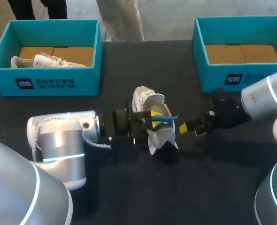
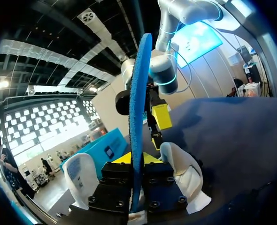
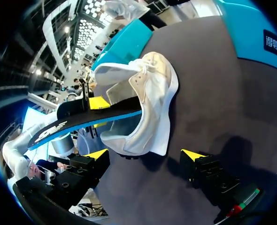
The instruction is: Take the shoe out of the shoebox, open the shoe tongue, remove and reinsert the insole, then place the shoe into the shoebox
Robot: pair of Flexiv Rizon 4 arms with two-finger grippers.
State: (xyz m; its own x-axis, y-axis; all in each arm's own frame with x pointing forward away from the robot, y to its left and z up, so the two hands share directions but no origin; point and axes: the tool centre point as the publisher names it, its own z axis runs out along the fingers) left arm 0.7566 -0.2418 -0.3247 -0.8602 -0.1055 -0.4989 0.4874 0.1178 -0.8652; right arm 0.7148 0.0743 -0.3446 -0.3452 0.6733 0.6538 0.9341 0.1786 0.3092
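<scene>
A white shoe [image 1: 152,136] lies on the dark table at the middle, its opening facing up. My left gripper [image 1: 146,117] comes in from the left and is shut on a blue insole [image 1: 164,119] that sticks out over the shoe's opening. In the left wrist view the insole [image 2: 139,103] stands edge-on between that gripper's [image 2: 137,159] yellow tips, with parts of the shoe [image 2: 183,168] on either side. My right gripper [image 1: 190,129] is open just right of the shoe, its fingers wide apart. From the right wrist view the shoe [image 3: 150,103] and insole [image 3: 77,121] lie ahead of the right gripper [image 3: 145,154].
A teal shoebox [image 1: 49,82] at the back left holds another white shoe [image 1: 44,61]. A second teal shoebox [image 1: 213,70] stands at the back right with only a cardboard floor showing. A person stands beyond the table's far edge.
</scene>
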